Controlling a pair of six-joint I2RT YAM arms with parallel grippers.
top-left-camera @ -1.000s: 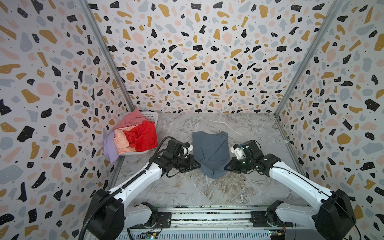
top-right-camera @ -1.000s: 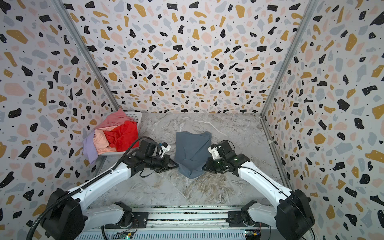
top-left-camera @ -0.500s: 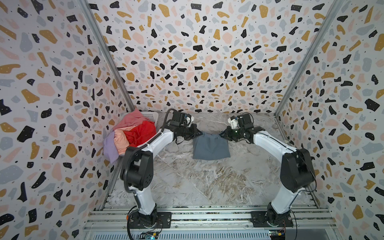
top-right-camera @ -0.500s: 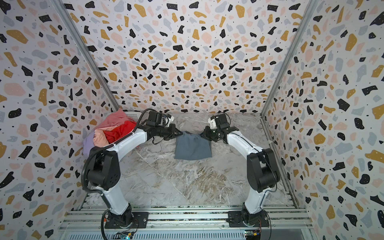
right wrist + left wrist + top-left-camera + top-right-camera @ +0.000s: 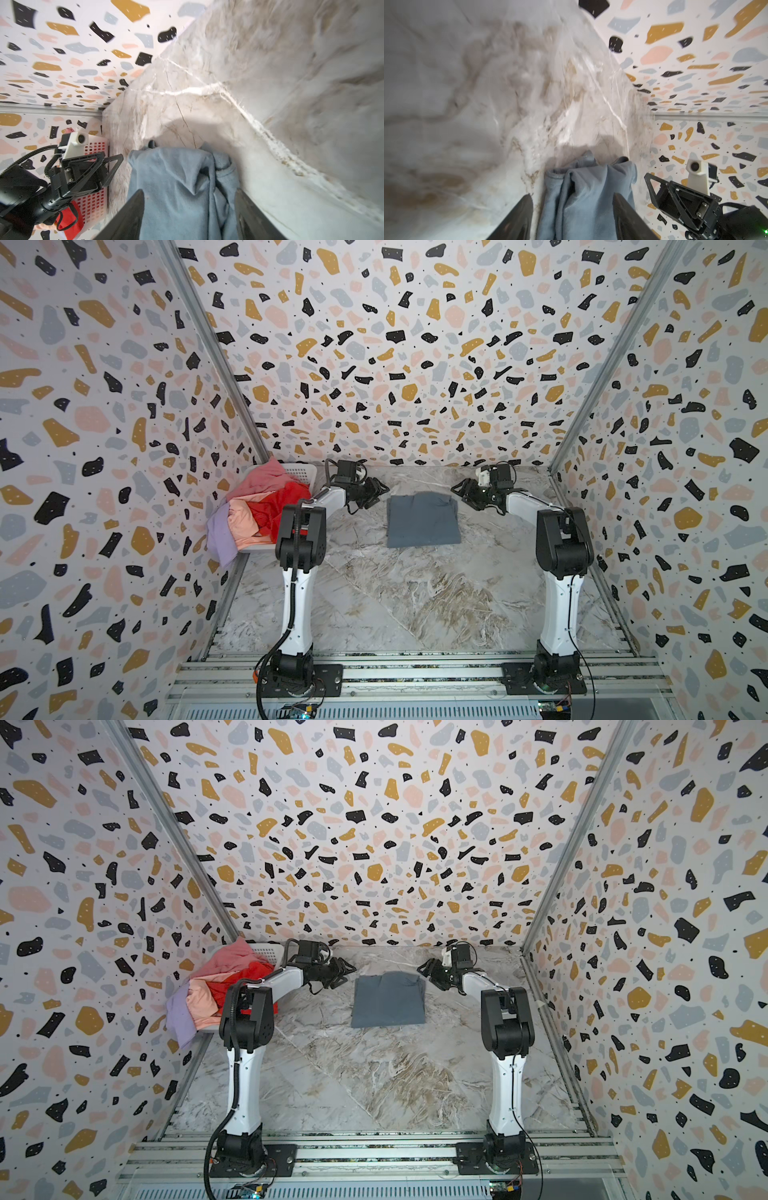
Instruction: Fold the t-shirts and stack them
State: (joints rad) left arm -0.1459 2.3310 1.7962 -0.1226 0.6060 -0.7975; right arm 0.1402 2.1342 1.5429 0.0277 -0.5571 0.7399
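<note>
In your left wrist view, the left jaws and the grey shirt (image 5: 583,197) between them run off the picture's edge, and the bench (image 5: 446,104) beyond the jaws is blurred. Your right wrist view cuts the right jaws and shirt alike. In both top views your left arm (image 5: 301,531) covers part of the basket (image 5: 303,472) and the red shirt (image 5: 291,497) behind its jaws.
</note>
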